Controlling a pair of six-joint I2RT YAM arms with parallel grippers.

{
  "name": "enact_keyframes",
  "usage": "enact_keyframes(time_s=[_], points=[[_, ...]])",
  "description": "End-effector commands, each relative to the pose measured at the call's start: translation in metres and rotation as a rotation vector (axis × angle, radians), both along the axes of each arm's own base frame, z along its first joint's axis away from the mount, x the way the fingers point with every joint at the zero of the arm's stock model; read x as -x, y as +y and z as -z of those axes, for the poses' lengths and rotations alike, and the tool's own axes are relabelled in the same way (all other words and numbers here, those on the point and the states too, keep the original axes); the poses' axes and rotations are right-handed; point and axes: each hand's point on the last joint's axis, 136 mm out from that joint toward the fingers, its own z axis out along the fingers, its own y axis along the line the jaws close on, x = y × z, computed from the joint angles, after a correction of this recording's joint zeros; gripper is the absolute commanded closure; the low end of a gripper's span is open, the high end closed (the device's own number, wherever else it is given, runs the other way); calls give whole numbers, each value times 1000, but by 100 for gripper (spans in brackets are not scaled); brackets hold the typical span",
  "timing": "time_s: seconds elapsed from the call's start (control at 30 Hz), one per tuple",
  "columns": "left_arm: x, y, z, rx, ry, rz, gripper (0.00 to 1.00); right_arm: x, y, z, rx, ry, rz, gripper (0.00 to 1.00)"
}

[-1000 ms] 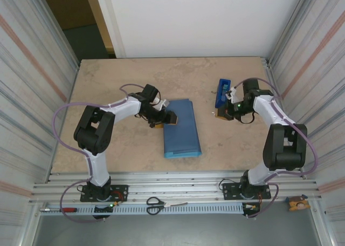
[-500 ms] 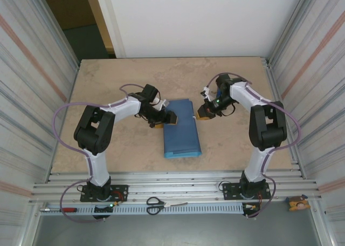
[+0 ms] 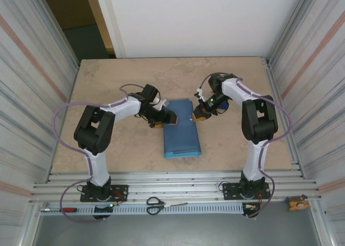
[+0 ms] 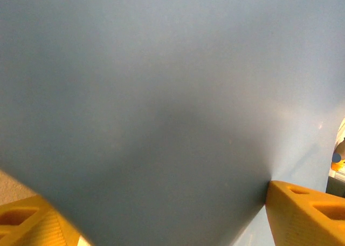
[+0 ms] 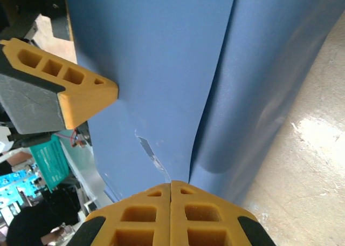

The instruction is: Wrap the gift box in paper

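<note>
The paper lay folded into a slate-blue oblong at the centre of the worktop. Its long axis ran from the near edge toward the far edge, almost square to the arm bases.

The left gripper was at the oblong's left edge, toward the far end. Its fingers stood wide apart, with one tip resting against the paper.

The right gripper was at the opposite edge. Its fingers were pressed together with a strip of clear tape between them, and the tips sat at the seam of an overlapping flap.
</note>
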Motion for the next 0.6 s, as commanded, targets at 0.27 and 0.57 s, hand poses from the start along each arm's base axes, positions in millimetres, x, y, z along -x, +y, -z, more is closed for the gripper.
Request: enact_keyframes(time_s=[0.27,0.57], points=[[27,23,67,-190,105,12,16,4,-3,20,110,49,-37,100],[27,22,67,-188,107,13,16,2,-3,19,176,39,-5,91]])
